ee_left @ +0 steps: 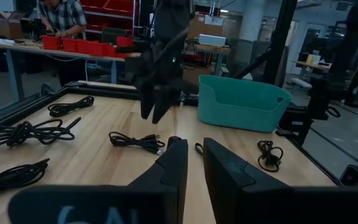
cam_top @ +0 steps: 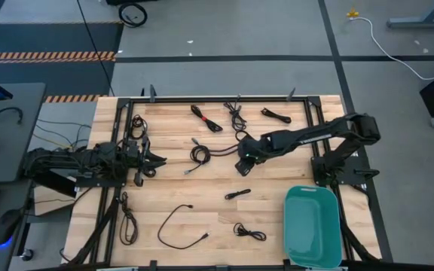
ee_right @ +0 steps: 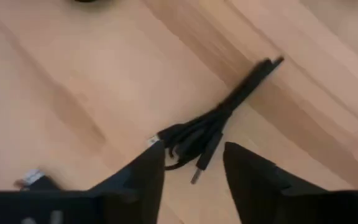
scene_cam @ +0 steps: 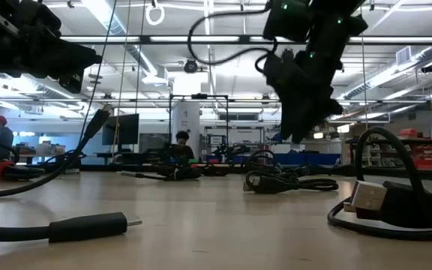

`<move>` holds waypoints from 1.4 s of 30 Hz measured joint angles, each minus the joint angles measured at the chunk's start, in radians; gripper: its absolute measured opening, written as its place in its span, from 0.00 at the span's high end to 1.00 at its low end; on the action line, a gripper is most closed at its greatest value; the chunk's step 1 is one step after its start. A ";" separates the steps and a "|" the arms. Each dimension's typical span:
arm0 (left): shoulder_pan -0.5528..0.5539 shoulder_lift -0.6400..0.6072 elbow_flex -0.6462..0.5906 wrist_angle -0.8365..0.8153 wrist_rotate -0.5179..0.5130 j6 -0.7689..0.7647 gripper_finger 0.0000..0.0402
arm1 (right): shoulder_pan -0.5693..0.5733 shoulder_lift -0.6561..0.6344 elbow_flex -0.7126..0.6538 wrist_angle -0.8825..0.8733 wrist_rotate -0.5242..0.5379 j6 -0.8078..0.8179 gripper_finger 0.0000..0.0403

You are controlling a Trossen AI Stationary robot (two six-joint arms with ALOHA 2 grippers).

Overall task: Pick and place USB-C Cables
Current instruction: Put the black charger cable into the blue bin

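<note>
USB-C Cables lie scattered across the wooden table point(cam_top: 277, 181), and the one nearest the work is a small folded bundle point(cam_top: 237, 194) point(ee_right: 211, 129) lying flat just below the right gripper point(cam_top: 242, 166) point(ee_right: 193, 163). The right arm stretches from its base across to the table's middle, wrist angled down; its fingers point(ee_right: 253, 171) stand apart and hold nothing, hovering over the bundle without touching it. Beside the gripper on its far side lies a coiled cable point(cam_top: 200, 154); nothing blocks the gap down to the bundle. The teal bin point(cam_top: 313, 226) sits well apart, toward the arm's base side. The left gripper point(cam_top: 154, 159) point(ee_left: 194, 163) waits at the left edge, slightly parted and empty. About ten cables are visible in the high view, and one bin.
</note>
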 joint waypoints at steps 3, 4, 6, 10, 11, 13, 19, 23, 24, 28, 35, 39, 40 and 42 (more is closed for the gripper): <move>0.000 0.000 0.000 0.000 0.000 0.000 0.86 | 0.001 0.034 0.000 -0.002 0.001 0.051 0.48; 0.000 0.000 0.000 0.000 0.000 0.000 0.87 | 0.001 0.045 0.000 0.000 0.004 0.069 0.46; 0.000 0.000 0.000 0.000 0.000 0.000 0.87 | 0.005 0.069 0.000 0.002 0.014 0.106 0.44; 0.000 0.000 0.000 0.000 0.000 0.000 0.87 | 0.021 0.117 0.000 0.031 0.040 0.168 0.42; 0.000 0.000 0.000 0.000 0.000 0.000 0.86 | 0.026 0.129 0.000 0.043 0.060 0.187 0.42; 0.000 0.000 0.000 0.000 0.000 0.000 0.86 | 0.035 0.155 0.000 0.075 0.103 0.210 0.42; 0.000 0.000 0.000 0.000 0.000 0.000 0.86 | 0.037 0.228 0.003 0.125 0.143 0.223 0.43; 0.000 0.000 0.000 0.000 0.000 0.000 0.87 | 0.044 0.267 0.007 0.144 0.162 0.211 0.52; 0.000 0.000 0.000 0.000 0.000 0.000 0.87 | 0.048 0.270 0.007 0.144 0.165 0.211 0.56; 0.000 0.000 0.000 0.001 0.001 0.000 0.87 | 0.079 0.250 0.006 0.134 0.196 0.210 0.80; 0.000 0.000 0.000 0.005 0.000 0.000 0.85 | 0.248 0.039 0.033 0.048 0.293 0.314 0.90; 0.000 0.000 0.000 0.006 0.000 0.000 0.86 | 0.438 -0.052 0.122 0.025 0.420 0.421 0.90; 0.000 0.000 0.000 0.006 0.000 0.000 0.87 | 0.486 -0.067 0.152 0.031 0.441 0.440 0.90; 0.000 0.000 0.000 0.006 0.000 0.000 0.87 | 0.574 -0.081 0.209 0.018 0.458 0.485 0.90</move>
